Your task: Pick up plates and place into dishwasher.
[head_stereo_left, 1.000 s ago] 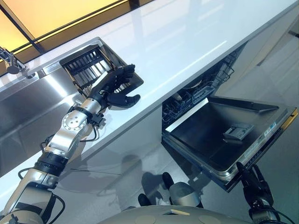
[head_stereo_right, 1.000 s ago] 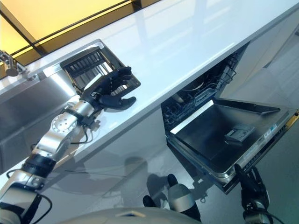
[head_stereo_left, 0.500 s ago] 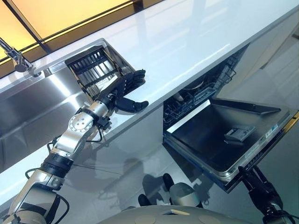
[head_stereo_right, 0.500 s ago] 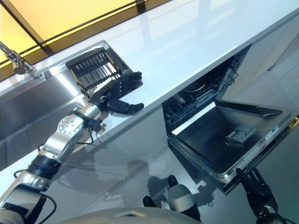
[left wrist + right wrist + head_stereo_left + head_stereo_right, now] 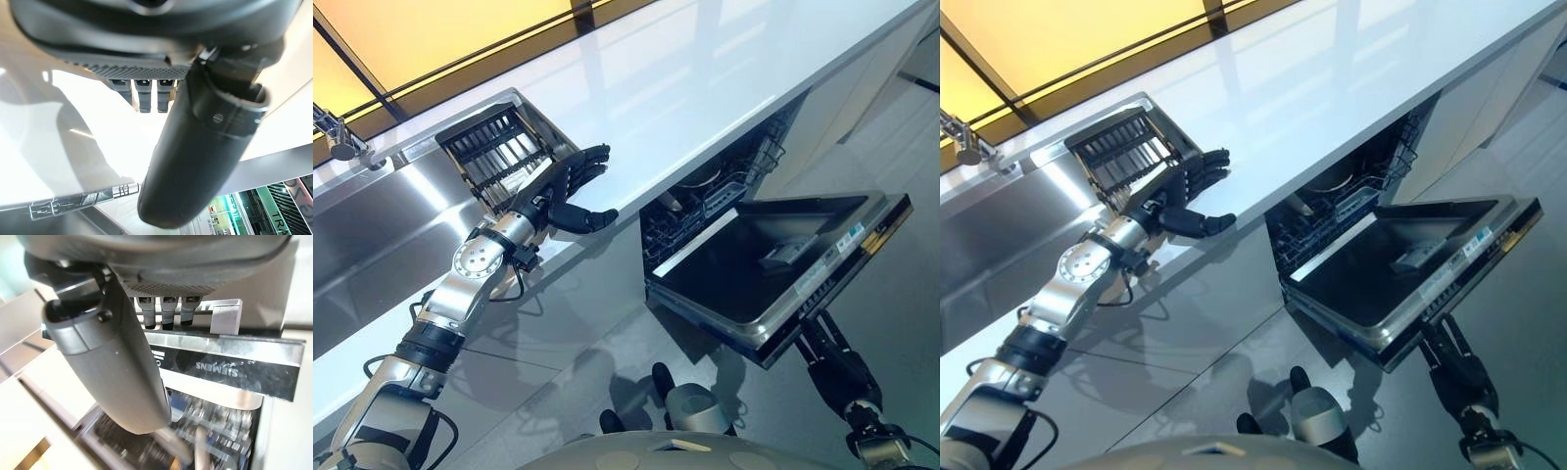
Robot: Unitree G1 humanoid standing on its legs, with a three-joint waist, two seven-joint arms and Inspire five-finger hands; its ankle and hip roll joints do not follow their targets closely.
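Note:
No plate lies on the white counter [image 5: 705, 78]. My left hand [image 5: 560, 191] hovers open over the counter's front edge, fingers spread, right beside the dark dish rack [image 5: 494, 157]; its thumb [image 5: 195, 156] stands out over the bare white top. The dishwasher [image 5: 705, 196] is open below the counter, with a pale round rim showing in its wire rack. Its door [image 5: 773, 259] hangs partly lowered. My right hand [image 5: 824, 348] is open, fingers straight up against the underside of the door's front edge [image 5: 220, 364].
A steel sink [image 5: 372, 225] with a faucet [image 5: 337, 142] lies left of the dish rack. The door juts out over the grey floor [image 5: 901, 294]. White cabinet fronts [image 5: 847, 108] stand right of the dishwasher.
The camera has shifted. The dishwasher door has swung up a little, with my right hand risen against its front edge. My left hand stays beside the dish rack.

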